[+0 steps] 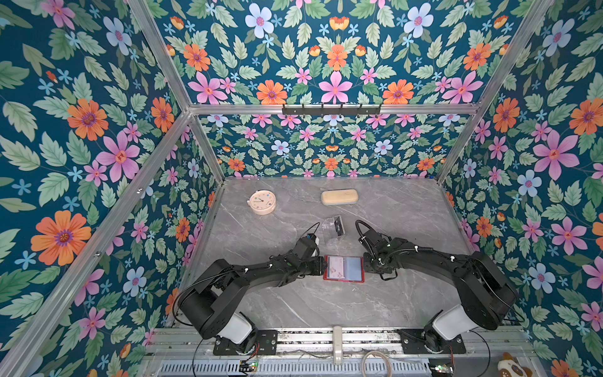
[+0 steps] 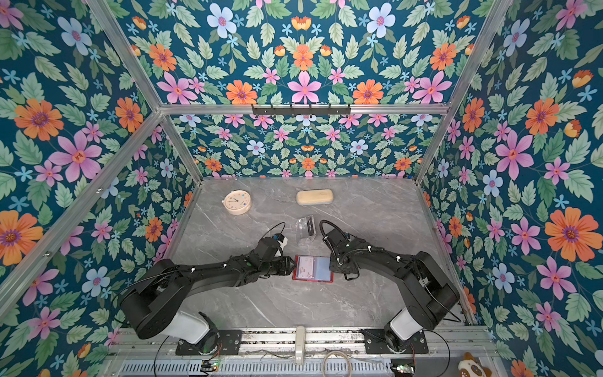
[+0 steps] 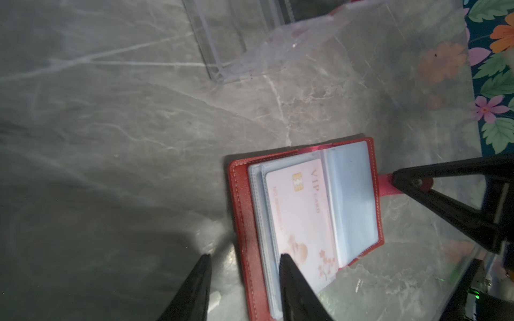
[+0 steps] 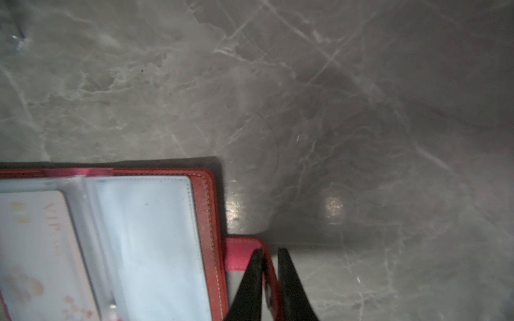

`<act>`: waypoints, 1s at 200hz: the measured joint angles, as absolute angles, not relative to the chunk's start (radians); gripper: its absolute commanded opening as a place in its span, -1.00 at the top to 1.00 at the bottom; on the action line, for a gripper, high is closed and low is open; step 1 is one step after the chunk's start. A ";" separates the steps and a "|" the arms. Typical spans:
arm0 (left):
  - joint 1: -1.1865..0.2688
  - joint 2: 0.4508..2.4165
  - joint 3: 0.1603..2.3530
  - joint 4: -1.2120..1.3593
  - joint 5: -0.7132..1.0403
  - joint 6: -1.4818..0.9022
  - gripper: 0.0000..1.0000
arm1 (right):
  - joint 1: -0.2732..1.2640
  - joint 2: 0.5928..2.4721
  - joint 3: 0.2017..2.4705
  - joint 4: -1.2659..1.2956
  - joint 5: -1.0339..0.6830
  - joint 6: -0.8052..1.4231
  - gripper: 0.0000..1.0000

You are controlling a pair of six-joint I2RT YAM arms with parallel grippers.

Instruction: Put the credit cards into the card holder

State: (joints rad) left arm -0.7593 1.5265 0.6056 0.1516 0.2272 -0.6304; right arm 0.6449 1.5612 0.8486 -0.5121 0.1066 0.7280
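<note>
The red card holder (image 1: 359, 259) lies open on the grey marble table in both top views, its clear sleeves facing up. A pale pinkish-white VIP credit card (image 3: 300, 211) sits in a sleeve on its left page; the right page's sleeve (image 4: 155, 236) looks empty. My left gripper (image 3: 246, 261) is open, its fingers straddling the holder's left cover edge, one fingertip over the sleeves. My right gripper (image 4: 269, 253) is shut on the holder's snap tab (image 4: 239, 255) at its right edge. A black card (image 1: 338, 225) stands in the clear acrylic stand behind.
The clear acrylic stand (image 1: 330, 232) is just behind the holder, between the two arms. A round cream clock (image 1: 262, 202) and a beige oblong case (image 1: 339, 196) lie near the back. Floral walls close in the table on three sides.
</note>
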 measured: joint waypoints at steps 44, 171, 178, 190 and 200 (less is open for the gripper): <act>-0.752 1.573 0.615 0.186 0.246 -0.650 0.38 | 0.645 1.581 0.856 -0.511 0.103 0.725 0.75; -0.752 1.538 0.641 0.135 0.296 -0.652 1.00 | 0.645 1.578 0.868 -0.494 0.049 0.693 0.80; -0.752 1.522 0.642 0.124 0.288 -0.651 1.00 | 0.645 1.575 0.870 -0.489 0.036 0.680 0.81; -0.752 1.495 0.643 0.104 0.281 -0.647 1.00 | 0.646 1.571 0.872 -0.478 0.025 0.677 0.81; -0.752 1.477 0.645 0.086 0.271 -0.645 1.00 | 0.646 1.571 0.874 -0.471 0.012 0.676 0.81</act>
